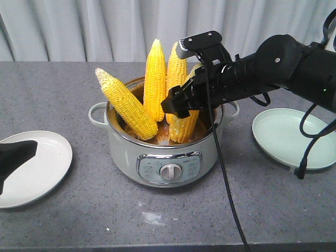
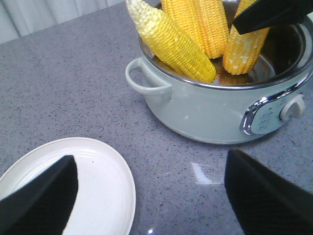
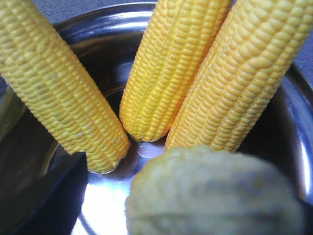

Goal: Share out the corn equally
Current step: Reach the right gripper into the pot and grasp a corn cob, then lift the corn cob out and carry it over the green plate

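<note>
Several corn cobs stand in the pale green cooker pot (image 1: 126,152). One cob (image 1: 126,105) leans left, one cob (image 1: 155,79) stands upright, and another cob (image 1: 177,65) is to its right. My right gripper (image 1: 179,104) reaches into the pot at the front right cob (image 1: 184,128). In the right wrist view that cob (image 3: 215,191) is blurred and close, beside the left finger (image 3: 44,196) with a gap between them; the other finger is hidden. My left gripper (image 2: 151,196) hangs open and empty, its left finger over the white plate (image 2: 98,181).
A pale green plate (image 1: 289,136) lies right of the pot, under my right arm. The white plate (image 1: 42,163) lies at the left. The pot has side handles (image 2: 146,83) and a front dial (image 1: 169,171). A black cable (image 1: 226,178) hangs across the pot's front.
</note>
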Action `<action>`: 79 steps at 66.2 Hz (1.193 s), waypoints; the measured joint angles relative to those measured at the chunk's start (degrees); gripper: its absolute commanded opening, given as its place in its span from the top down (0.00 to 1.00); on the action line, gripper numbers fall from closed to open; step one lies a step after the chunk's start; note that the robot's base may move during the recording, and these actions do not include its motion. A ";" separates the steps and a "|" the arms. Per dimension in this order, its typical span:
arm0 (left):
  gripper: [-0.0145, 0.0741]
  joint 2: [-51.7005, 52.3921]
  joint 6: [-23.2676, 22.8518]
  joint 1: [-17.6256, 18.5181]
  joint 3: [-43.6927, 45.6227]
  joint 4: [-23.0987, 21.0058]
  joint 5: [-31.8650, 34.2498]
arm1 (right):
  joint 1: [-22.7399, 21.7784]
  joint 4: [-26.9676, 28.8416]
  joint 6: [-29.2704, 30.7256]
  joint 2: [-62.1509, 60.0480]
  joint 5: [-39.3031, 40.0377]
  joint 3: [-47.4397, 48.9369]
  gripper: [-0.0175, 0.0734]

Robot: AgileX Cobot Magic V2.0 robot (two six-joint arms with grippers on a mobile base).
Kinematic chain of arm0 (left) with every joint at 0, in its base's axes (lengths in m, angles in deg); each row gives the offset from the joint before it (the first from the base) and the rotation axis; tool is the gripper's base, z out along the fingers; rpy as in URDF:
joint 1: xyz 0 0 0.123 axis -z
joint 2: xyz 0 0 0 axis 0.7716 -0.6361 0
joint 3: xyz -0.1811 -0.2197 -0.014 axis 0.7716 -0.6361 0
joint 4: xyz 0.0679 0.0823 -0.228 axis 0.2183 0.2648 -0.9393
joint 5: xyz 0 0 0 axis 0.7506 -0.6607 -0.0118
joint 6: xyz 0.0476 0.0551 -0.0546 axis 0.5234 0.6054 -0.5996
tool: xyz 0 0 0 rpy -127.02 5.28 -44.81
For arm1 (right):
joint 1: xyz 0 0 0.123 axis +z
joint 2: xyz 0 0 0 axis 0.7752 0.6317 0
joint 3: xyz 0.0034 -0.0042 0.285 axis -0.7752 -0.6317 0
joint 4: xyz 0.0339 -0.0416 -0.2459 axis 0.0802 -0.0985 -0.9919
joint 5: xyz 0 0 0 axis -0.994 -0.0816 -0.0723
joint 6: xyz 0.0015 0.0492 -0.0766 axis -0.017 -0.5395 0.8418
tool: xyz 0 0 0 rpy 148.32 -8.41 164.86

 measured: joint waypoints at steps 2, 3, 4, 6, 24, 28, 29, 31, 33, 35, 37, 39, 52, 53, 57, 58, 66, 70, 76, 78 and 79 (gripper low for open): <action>0.19 0.00 0.00 0.00 0.00 0.15 0.00 | 0.00 0.00 -0.07 0.12 0.01 0.00 0.39; 0.19 0.00 0.00 0.00 0.00 0.15 0.00 | 0.00 0.00 -0.06 0.20 0.01 0.00 0.41; 0.19 0.00 0.00 0.00 0.00 0.22 0.00 | 0.00 0.00 -0.06 0.21 0.01 0.00 0.44; 0.19 0.00 0.00 0.00 0.00 0.28 0.00 | 0.00 0.00 -0.06 0.21 0.07 0.00 0.48; 0.19 0.00 0.00 0.00 0.00 0.35 0.00 | 0.00 0.00 -0.36 0.21 0.15 0.00 0.59; 0.19 0.00 0.00 0.00 0.00 0.35 0.00 | 0.00 0.00 -0.42 0.03 0.15 0.00 0.59; 0.19 0.00 0.00 0.00 0.00 0.35 0.00 | 0.00 0.00 -0.48 -0.06 -0.01 0.00 0.59; 0.19 0.00 0.00 0.00 0.00 0.35 0.00 | 0.00 0.00 -0.48 -0.36 -0.12 0.00 0.59; 0.19 0.00 0.00 0.00 0.00 0.35 0.00 | 0.00 0.00 -0.48 -0.74 -0.20 0.00 0.59; 0.19 0.00 0.00 0.00 0.00 0.35 0.00 | 0.00 0.00 -0.48 -1.35 -0.22 0.00 0.58; 0.19 0.00 0.00 0.00 0.00 0.35 0.00 | 0.00 0.00 -0.48 -1.89 -0.22 0.00 0.58; 0.19 0.00 0.00 0.00 0.00 0.35 0.00 | 0.00 0.00 -0.48 -2.51 -0.22 0.00 0.58; 0.19 0.00 0.00 0.00 0.00 0.35 0.00 | 0.00 -0.21 -0.48 -7.74 -0.17 0.00 0.58; 0.19 0.00 0.00 0.00 0.00 0.35 0.00 | 0.00 -0.22 -0.48 -8.12 -0.17 0.00 0.58; 0.19 0.00 0.00 0.00 0.00 0.35 0.00 | -0.12 -0.65 -0.68 -9.61 -0.12 0.00 0.57; 0.19 0.00 0.00 0.00 0.00 0.35 0.00 | -0.18 -0.66 -0.77 -10.20 -0.12 0.00 0.57; 0.19 0.00 0.00 0.00 0.00 0.35 0.00 | -1.97 -1.80 -2.78 -13.62 -0.51 0.00 0.57; 0.19 0.00 0.00 0.00 0.00 0.35 0.00 | -3.98 -3.08 -4.45 -15.59 -1.34 0.00 0.56; 0.19 0.00 0.00 0.00 0.00 0.35 0.00 | -7.12 -5.46 -7.21 -17.98 -2.99 0.00 0.56; 0.19 0.00 0.00 0.00 0.00 0.35 0.00 | -8.15 -6.07 -7.87 -18.83 -3.46 0.00 0.56; 0.19 0.00 0.00 0.00 0.00 0.35 0.00 | -8.90 -6.47 -8.27 -19.16 -3.77 0.00 0.56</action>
